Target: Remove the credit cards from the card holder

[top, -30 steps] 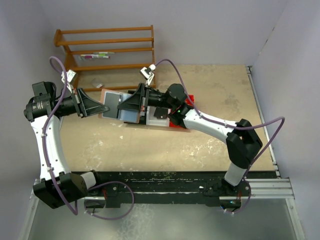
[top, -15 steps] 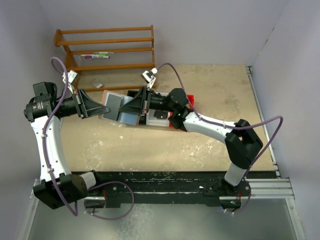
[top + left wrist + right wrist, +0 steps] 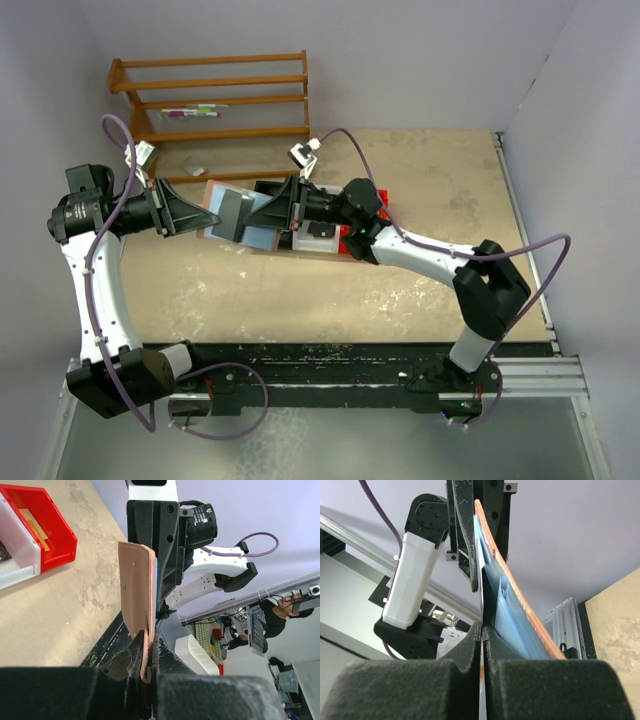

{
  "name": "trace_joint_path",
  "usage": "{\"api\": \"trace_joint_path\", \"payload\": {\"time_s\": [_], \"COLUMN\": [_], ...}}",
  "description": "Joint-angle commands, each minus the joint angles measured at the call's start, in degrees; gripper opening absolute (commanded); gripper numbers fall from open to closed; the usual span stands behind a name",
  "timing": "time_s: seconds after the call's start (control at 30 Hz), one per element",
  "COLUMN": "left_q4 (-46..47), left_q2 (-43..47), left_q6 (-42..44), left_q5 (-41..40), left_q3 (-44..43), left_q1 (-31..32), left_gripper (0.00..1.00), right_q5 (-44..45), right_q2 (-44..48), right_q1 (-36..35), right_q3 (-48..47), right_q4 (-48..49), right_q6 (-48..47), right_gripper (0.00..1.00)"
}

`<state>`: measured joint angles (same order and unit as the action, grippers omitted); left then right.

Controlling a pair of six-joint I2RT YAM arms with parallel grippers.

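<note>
Left gripper (image 3: 210,219), reaching right, pinches the card holder (image 3: 136,590); right gripper (image 3: 482,629), reaching left, pinches a thin card (image 3: 235,208) w/ most hidden.

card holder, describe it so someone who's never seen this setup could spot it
Over the table, in front of the wooden rack, the card holder is the small open wallet held up between the left gripper and right gripper. Pinkish-brown outside and light blue inside, it is thin and flat, unlike the boxy red bin nearby.
</note>
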<state>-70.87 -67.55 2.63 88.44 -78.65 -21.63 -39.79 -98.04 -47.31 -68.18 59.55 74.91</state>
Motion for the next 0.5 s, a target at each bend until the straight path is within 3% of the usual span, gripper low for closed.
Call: {"api": "trace_joint_path", "payload": {"time_s": [0.0,0.2,0.37,0.47], "left_q4": [1.9,-0.8,1.1,6.5], "left_q2": [-0.3,-2.2,-2.9,-1.8], "left_q6": [1.8,6.4,5.9,1.5], "left_q5": [14.5,8.9,-4.4,-13.3], "left_q3": [-2.4,-2.6,-2.2,-1.1], "left_q1": [-0.5,-0.5,-0.5,-0.5], "left_gripper": [0.0,0.0,0.0,0.0], "right_q5": [-1.8,-3.4,-3.8,-4.9], "right_q2": [4.8,5.3,6.9,8.5], "right_q1": [1.4,3.2,6.2,8.7], "right_q3": [1.6,2.4,5.1,6.7], "right_q4": [3.5,1.1,-0.1,-3.2], "right_q6": [-0.2,0.2,0.5,-0.8], "right_gripper": [0.0,0.0,0.0,0.0]}}
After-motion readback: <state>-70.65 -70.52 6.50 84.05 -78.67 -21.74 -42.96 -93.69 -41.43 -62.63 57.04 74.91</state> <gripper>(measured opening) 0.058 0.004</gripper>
